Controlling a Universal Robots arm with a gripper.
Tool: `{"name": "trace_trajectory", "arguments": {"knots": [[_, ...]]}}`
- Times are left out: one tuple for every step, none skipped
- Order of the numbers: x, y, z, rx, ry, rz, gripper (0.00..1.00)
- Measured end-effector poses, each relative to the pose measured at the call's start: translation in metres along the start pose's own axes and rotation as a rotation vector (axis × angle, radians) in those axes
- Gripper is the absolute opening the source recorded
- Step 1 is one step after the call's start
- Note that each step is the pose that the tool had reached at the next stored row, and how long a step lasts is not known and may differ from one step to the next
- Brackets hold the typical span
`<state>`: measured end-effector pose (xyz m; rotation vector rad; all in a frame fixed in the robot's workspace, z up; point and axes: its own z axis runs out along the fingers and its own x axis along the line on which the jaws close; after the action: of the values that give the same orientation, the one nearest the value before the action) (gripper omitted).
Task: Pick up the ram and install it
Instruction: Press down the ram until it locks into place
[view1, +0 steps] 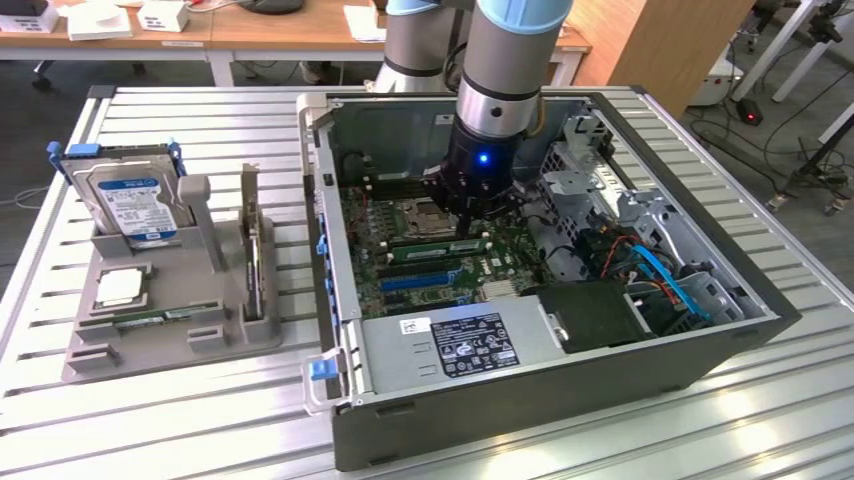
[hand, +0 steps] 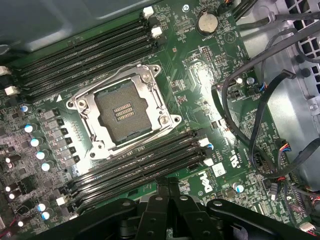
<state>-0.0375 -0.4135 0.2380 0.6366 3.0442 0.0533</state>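
Inside the open computer case (view1: 561, 400) I am hanging my gripper (view1: 470, 208) straight down over the motherboard (hand: 200, 85), with the arm's last link standing close to vertical and the wrist sitting low between the case walls. My fingers are pressed together and are holding nothing that I can make out. In the wrist view the gripper (hand: 167, 192) is pointing at the bank of black memory slots (hand: 145, 157) just beside the processor socket (hand: 122, 112). The ram (view1: 434, 246) is showing in the exterior view as a green stick standing on edge in a slot just beneath my fingertips. Whether I am touching it I cannot tell. I am judging this to be the seating step, the carrying being done and the stick already lying along its slot. Finishing that step is calling for an even push straight down along the stick's top edge, without tilting it, until the end latches close. Well apart on the table (view1: 200, 420), a grey holder (view1: 174, 340) is carrying a second green stick (view1: 250, 255) and a hard drive (view1: 127, 205), both untouched.
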Motion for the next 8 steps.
{"name": "trace_trajectory", "arguments": {"knots": [[0.0,0.0,0.0,0.0,0.0001,-0.001,0.09],[0.0,0.0,0.0,-0.0001,0.0001,-0.003,0.09],[0.0,0.0,0.0,-0.0001,0.0002,-0.005,0.09],[0.0,0.0,0.0,-0.0003,0.0003,-0.008,0.09],[0.0,0.0,0.0,-0.0004,0.0005,-0.012,0.09],[0.0,0.0,0.0,-0.0004,0.0007,-0.017,0.09],[0.0,0.0,0.0,-0.0005,0.0009,-0.022,0.09],[0.0,0.0,0.0,-0.0006,0.0011,-0.027,0.09]]}}
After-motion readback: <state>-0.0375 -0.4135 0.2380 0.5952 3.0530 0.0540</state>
